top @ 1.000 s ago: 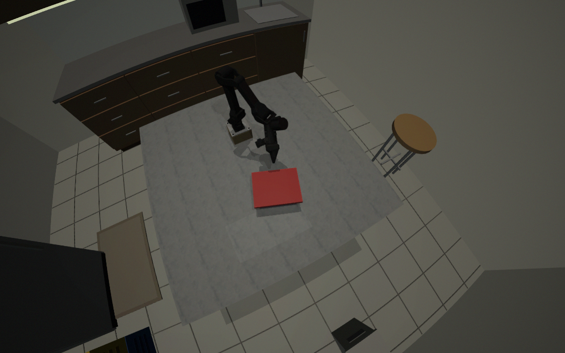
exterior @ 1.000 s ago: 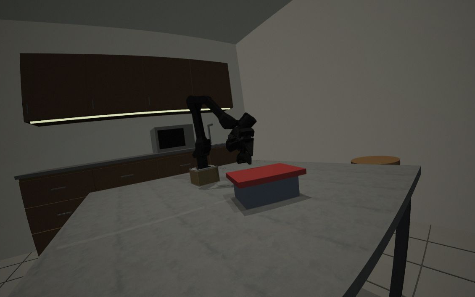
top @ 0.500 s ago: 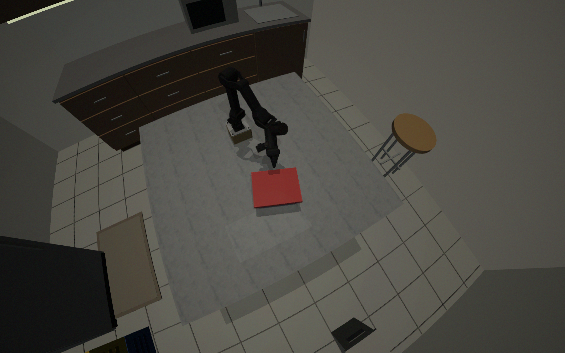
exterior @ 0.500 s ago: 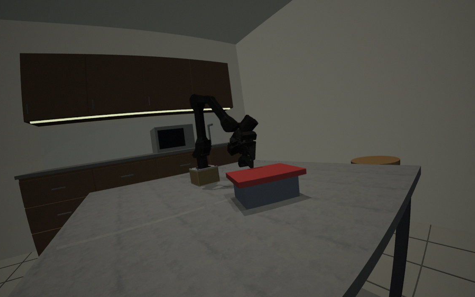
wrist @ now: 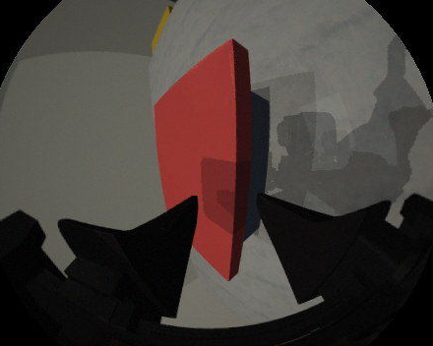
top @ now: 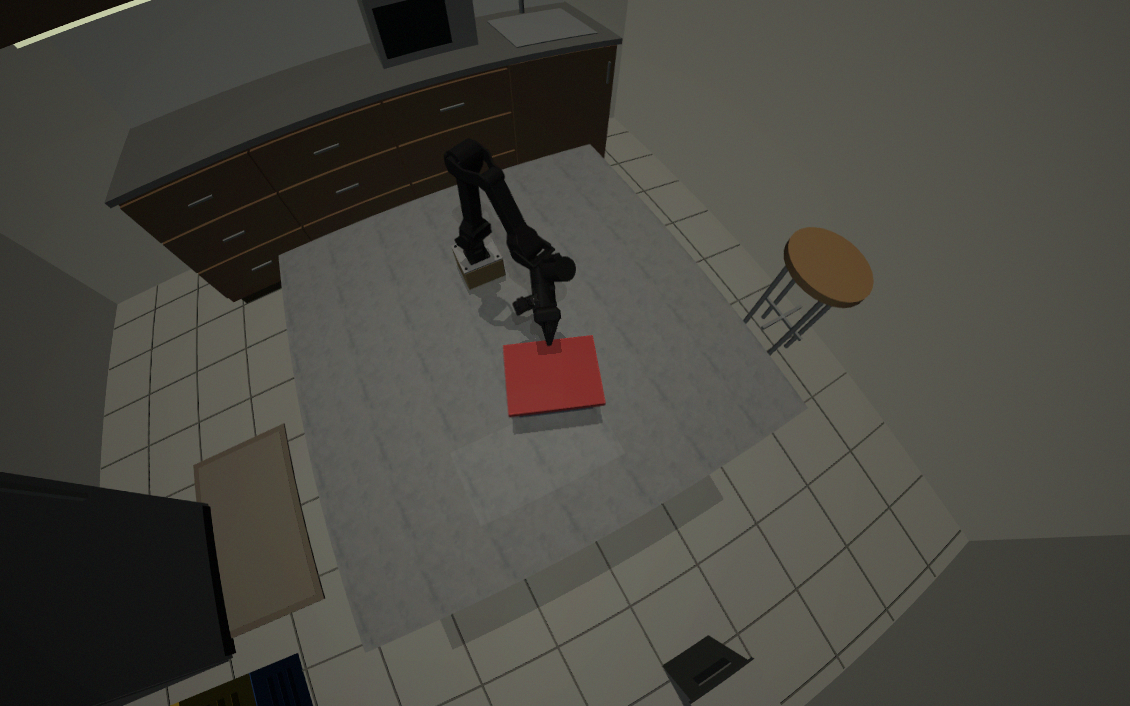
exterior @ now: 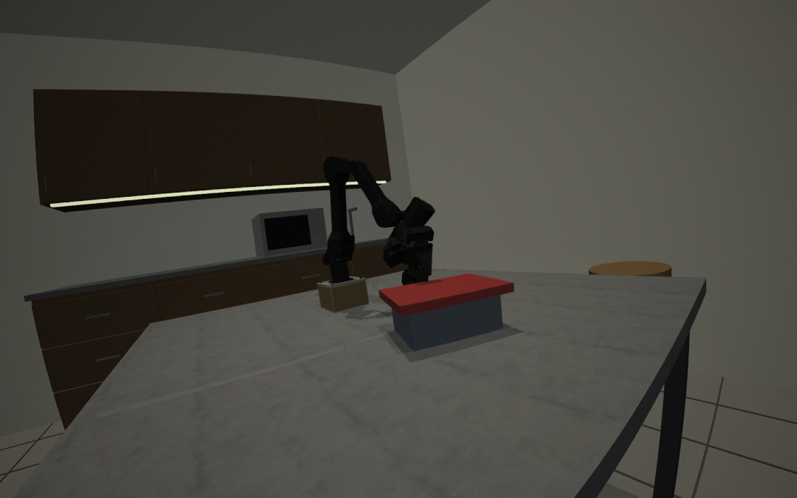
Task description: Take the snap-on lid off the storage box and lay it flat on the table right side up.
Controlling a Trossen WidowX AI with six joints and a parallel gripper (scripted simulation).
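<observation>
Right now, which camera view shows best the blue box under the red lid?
The exterior view: two side walls of the blue box show under the red lid. The top view shows only the lid; the wrist view shows a dark sliver.

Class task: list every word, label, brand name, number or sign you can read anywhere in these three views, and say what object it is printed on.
None can be read: the red lid, the box, the microwave and the drawers bear no visible text.

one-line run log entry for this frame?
phase: approach | gripper: open, straddling lid edge | lid: on box | box: on table
</observation>
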